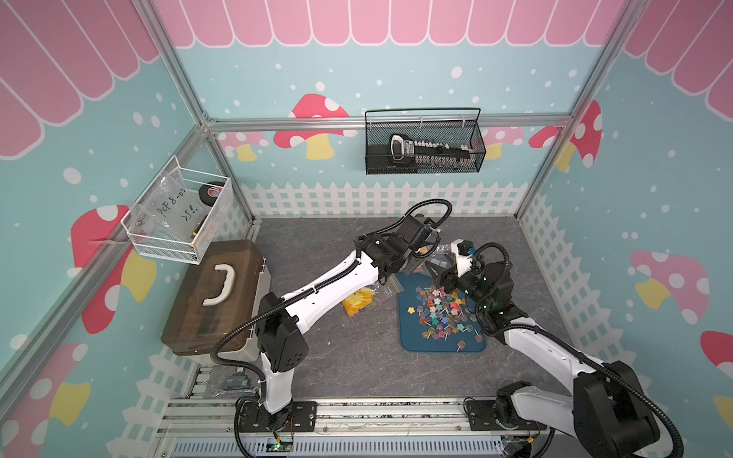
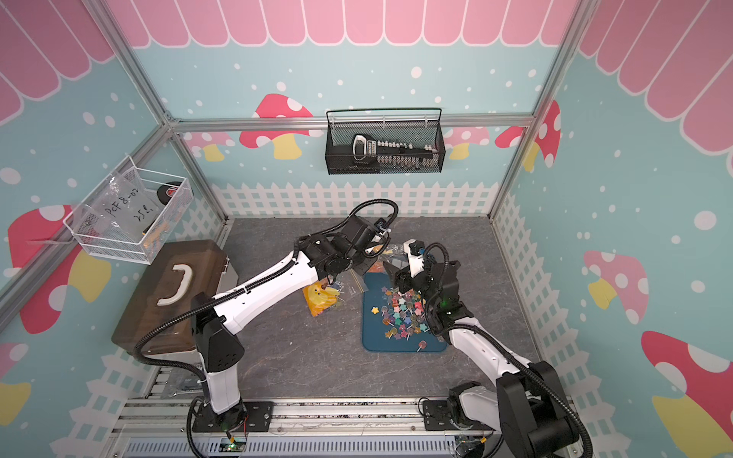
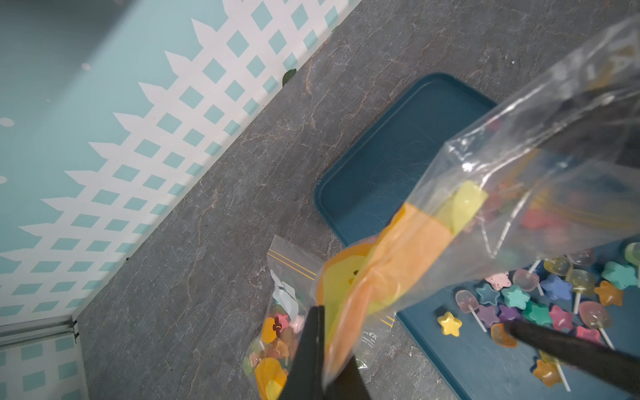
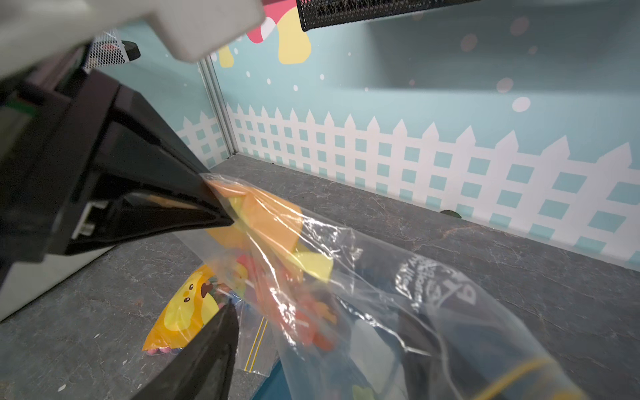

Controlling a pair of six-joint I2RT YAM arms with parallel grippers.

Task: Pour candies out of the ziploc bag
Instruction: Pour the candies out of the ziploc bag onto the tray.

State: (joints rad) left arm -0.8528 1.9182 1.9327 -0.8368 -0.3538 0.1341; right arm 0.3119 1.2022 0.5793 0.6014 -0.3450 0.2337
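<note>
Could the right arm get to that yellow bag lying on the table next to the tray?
Probably not easily: the yellow bag lies partly beneath the left arm, and the right jaws are open right against the clear bag that the left jaws pinch.

L end effector (image 4: 227, 216) clamped, R end effector (image 1: 441, 275) w/ jaws apart

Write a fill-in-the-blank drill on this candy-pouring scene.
The poured candies lie on the blue ___.
The left gripper is ___ on the ziploc bag at its orange end.
The second bag, with candies inside, lies on the ___.
Missing: tray; shut; table.
</note>
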